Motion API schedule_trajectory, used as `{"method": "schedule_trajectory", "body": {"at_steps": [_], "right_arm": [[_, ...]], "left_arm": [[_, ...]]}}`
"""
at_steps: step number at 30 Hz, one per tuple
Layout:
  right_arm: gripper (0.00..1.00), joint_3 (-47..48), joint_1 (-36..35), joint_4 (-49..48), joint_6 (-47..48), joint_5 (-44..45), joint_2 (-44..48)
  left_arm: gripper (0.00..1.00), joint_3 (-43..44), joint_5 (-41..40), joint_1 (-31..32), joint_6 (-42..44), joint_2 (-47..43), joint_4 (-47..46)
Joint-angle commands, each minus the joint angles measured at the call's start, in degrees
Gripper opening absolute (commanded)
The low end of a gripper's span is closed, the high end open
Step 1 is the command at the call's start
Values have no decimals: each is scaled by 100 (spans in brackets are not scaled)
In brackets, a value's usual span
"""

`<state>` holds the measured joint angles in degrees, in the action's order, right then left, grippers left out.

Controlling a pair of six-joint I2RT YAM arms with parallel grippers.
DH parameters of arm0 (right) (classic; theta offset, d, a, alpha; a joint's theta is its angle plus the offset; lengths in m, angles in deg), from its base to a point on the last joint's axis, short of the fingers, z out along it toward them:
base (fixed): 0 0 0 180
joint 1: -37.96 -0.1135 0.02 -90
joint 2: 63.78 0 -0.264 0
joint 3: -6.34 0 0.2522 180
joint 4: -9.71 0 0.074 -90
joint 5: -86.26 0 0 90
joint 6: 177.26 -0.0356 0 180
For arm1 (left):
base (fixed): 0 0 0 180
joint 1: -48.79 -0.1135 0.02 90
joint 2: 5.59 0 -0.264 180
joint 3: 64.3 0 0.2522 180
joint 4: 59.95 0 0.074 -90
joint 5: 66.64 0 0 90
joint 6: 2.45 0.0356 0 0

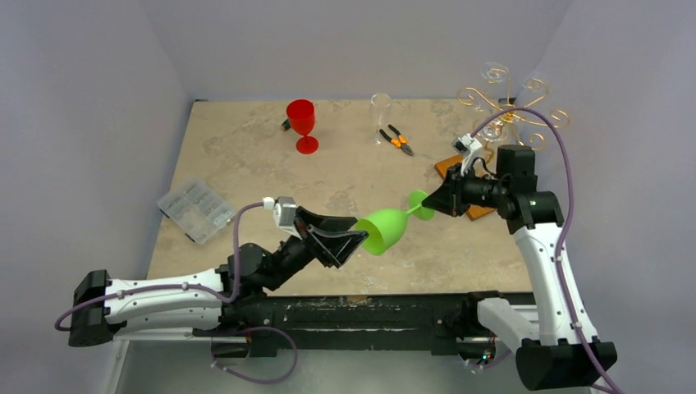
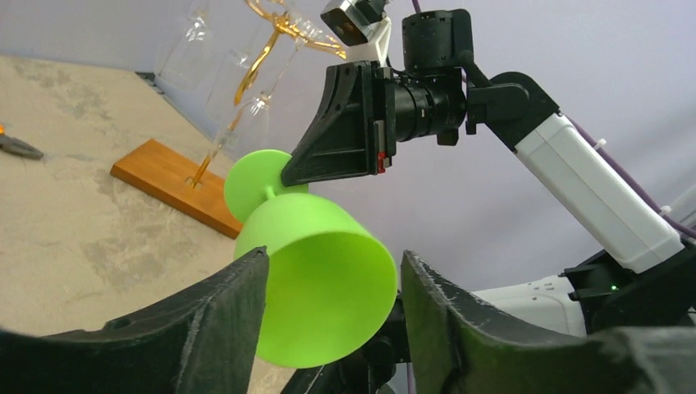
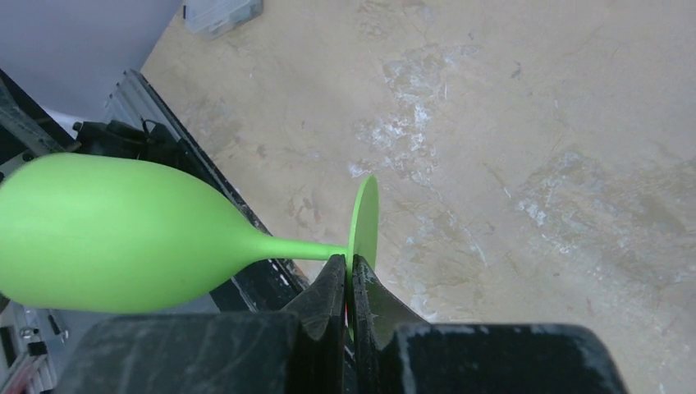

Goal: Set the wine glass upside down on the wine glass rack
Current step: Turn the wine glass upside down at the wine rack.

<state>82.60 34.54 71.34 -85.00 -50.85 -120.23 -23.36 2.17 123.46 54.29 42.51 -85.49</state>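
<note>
A green wine glass (image 1: 384,231) lies on its side in the air between my two grippers, bowl mouth toward the left arm. My right gripper (image 1: 432,205) is shut on the edge of its round foot (image 3: 365,222), as the right wrist view (image 3: 350,267) shows. My left gripper (image 1: 359,232) is open, its fingers on either side of the bowl (image 2: 320,279) with a gap on one side. The wine glass rack (image 1: 509,107), gold wire on a wooden base (image 2: 176,185), stands at the far right behind the right arm, with clear glasses (image 1: 495,74) hanging on it.
A red wine glass (image 1: 301,123) stands at the back centre. A clear tall glass (image 1: 381,111) and orange-handled pliers (image 1: 398,139) lie near it. A clear plastic parts box (image 1: 197,209) sits at the left table edge. Walls close in on three sides.
</note>
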Motion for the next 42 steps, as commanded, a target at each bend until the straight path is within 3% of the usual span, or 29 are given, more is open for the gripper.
{"method": "schedule_trajectory", "body": {"at_steps": [1,6,11,14,18,22,28,34,42], "right_arm": [[0,644,-6,206,362,-84,200],[0,1373,-6,715,851,135,187],[0,2628,3,1366,1689,694,52],[0,3371,7,1600,2064,1094,-71],[0,4258,8,1689,2504,1632,-189],[0,4952,5,1400,2635,2702,-263],[0,5781,5,735,2603,4120,-428],[0,5902,4,-148,2903,5639,-613],[0,5684,8,-1662,4192,7268,-933]], "left_arm": [[63,105,365,2,212,-656,606],[78,489,367,2,672,-1457,2054],[99,1709,-432,-17,1492,-1845,4754],[100,2433,-793,-148,1945,-1779,6087],[100,3200,-869,-726,2445,-1727,7110],[100,3296,-970,-1360,3062,-1808,7185],[100,2725,-1304,-1500,3934,-1723,6983],[100,2487,-977,-1538,3749,-1768,6928],[100,2381,-849,-1583,3702,-1903,6926]]}}
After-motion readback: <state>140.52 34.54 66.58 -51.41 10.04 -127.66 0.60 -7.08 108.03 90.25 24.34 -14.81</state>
